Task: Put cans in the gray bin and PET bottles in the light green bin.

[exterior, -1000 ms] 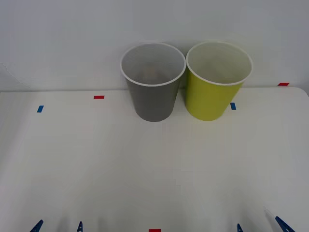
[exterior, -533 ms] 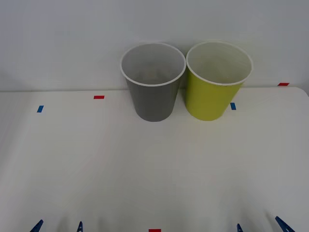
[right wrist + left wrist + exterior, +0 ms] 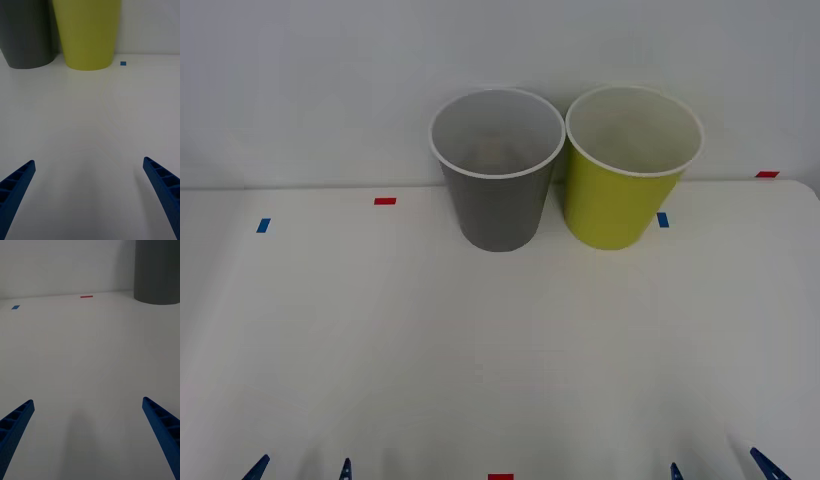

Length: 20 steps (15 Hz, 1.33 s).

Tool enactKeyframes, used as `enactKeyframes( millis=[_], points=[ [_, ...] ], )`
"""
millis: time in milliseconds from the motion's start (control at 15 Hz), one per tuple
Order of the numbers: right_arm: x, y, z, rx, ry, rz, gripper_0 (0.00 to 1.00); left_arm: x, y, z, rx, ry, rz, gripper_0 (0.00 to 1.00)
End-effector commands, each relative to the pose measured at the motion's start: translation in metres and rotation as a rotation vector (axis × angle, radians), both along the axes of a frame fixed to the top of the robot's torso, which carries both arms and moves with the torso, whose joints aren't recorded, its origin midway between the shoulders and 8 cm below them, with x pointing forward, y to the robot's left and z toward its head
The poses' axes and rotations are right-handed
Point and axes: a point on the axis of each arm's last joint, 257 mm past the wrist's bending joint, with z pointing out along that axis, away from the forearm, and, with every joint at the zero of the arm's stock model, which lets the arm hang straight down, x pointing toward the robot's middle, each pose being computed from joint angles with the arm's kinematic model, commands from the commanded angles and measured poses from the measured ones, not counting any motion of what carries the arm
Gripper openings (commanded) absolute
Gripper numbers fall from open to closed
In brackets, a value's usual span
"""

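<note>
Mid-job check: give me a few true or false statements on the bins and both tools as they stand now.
1. The gray bin stands to the left of the light green bin in the front view. True.
2. The two bins are at opposite ends of the table. False: they stand side by side at its far edge.
3. The left tool is open. True.
4. The right tool is shut on a can. False: it is open and holds nothing.

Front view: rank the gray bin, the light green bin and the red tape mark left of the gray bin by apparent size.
1. The light green bin and the gray bin: near-identical, side by side at the table's far edge, so no ranking.
2. The red tape mark: far smaller.
</note>
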Motion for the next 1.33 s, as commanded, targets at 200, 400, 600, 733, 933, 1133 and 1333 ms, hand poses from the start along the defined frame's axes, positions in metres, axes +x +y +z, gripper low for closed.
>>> enactKeyframes(
  millis=[200, 400, 600, 733, 933, 1133, 1333],
  points=[
    [0.0000, 0.0000, 0.0000, 0.000, 0.000, 0.000, 1.00, 0.0000, 0.0000, 0.0000, 0.000, 0.000, 0.000, 1.00],
    [0.0000, 0.0000, 0.0000, 0.000, 0.000, 0.000, 1.00, 0.0000, 0.0000, 0.0000, 0.000, 0.000, 0.000, 1.00],
    [0.0000, 0.0000, 0.0000, 0.000, 0.000, 0.000, 1.00, 0.0000, 0.0000, 0.0000, 0.000, 0.000, 0.000, 1.00],
    [0.0000, 0.0000, 0.0000, 0.000, 0.000, 0.000, 1.00, 0.0000, 0.0000, 0.0000, 0.000, 0.000, 0.000, 1.00],
    [0.0000, 0.0000, 0.0000, 0.000, 0.000, 0.000, 1.00, 0.0000, 0.0000, 0.0000, 0.000, 0.000, 0.000, 1.00],
    [0.0000, 0.0000, 0.0000, 0.000, 0.000, 0.000, 1.00, 0.0000, 0.0000, 0.0000, 0.000, 0.000, 0.000, 1.00],
    [0.0000, 0.0000, 0.0000, 0.000, 0.000, 0.000, 1.00, 0.0000, 0.0000, 0.0000, 0.000, 0.000, 0.000, 1.00]
  ],
)
